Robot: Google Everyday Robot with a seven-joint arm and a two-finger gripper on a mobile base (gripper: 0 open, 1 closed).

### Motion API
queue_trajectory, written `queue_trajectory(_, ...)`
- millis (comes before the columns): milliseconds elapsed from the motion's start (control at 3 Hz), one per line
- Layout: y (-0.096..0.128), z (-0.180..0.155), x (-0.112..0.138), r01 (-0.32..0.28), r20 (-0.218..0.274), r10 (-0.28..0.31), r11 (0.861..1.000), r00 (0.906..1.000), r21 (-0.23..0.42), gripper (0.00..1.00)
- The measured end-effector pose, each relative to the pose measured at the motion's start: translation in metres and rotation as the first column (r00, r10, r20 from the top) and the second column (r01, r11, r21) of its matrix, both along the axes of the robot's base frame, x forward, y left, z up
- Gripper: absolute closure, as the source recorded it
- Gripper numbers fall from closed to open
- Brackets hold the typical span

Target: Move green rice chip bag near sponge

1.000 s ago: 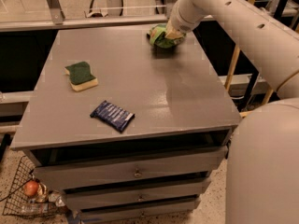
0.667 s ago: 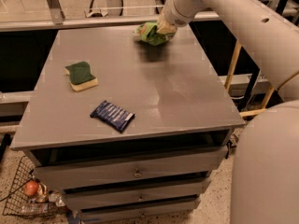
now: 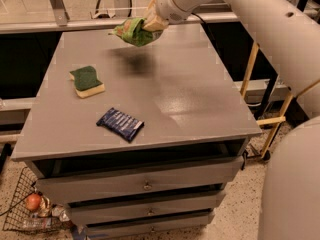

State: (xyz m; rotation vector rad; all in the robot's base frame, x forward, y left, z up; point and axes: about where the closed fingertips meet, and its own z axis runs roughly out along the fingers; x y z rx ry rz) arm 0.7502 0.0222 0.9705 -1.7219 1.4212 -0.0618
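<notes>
The green rice chip bag hangs in the air above the far middle of the grey table, held by my gripper, which is shut on its right end. The bag's shadow falls on the tabletop below it. The sponge, dark green over pale yellow, lies flat on the left part of the table, to the left of and nearer than the bag.
A dark blue wrapper lies near the table's front edge, in front of the sponge. Drawers run below the tabletop. A wire basket with an apple stands on the floor at the lower left. My white arm fills the upper right.
My gripper has lifted the bag off the far right of the table and carried it left, towards the sponge. The sponge and the wrapper have not moved.
</notes>
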Motion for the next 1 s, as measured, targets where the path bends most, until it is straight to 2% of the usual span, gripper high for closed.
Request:
queue_trajectory(333, 0.002, 0.0, -0.001, -0.004, -0.003, 0.004, 1.0, 1.0, 0.004, 1.0)
queue_trajectory(667, 0.023, -0.002, -0.006, -0.054, 0.013, 0.054, 0.999, 0.9984, 0.0, 1.0)
queue_trajectory(1000, 0.058, 0.004, -0.019, -0.136, 0.051, 0.136, 0.991, 0.9895, 0.016, 1.0)
